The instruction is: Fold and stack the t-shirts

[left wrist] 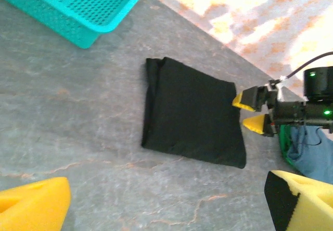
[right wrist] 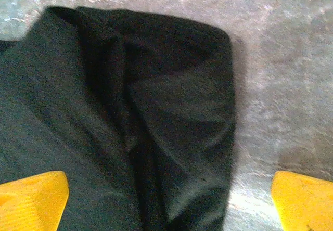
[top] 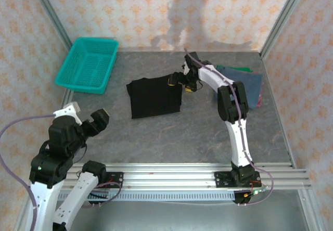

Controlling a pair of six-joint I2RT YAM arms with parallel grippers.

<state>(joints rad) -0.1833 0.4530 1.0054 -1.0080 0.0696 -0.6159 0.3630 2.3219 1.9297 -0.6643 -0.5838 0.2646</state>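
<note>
Black tee (top: 154, 97) is lying folded mid bench (top: 171, 132), not yet stacked; slate-blue/green pile (top: 248, 85) is waiting at its 3 o'clock. My right hand (top: 178, 82) is hovering at tee's 3 o'clock edge, fingers apart, gripping nothing. My left hand (top: 85, 115) is hanging spread at 8. Rt wrist cam is showing fold creases; top view is adding pile & basket (top: 87, 64).

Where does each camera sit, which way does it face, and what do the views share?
Top external: above and behind the arm bases, looking down the table; left gripper and right gripper show.
Left wrist: on the left arm, facing across at the black t-shirt and right gripper; own yellow fingertips at bottom.
Right wrist: close above the shirt's edge, looking down; own fingertips apart.
Shared: all see the black t-shirt.
</note>
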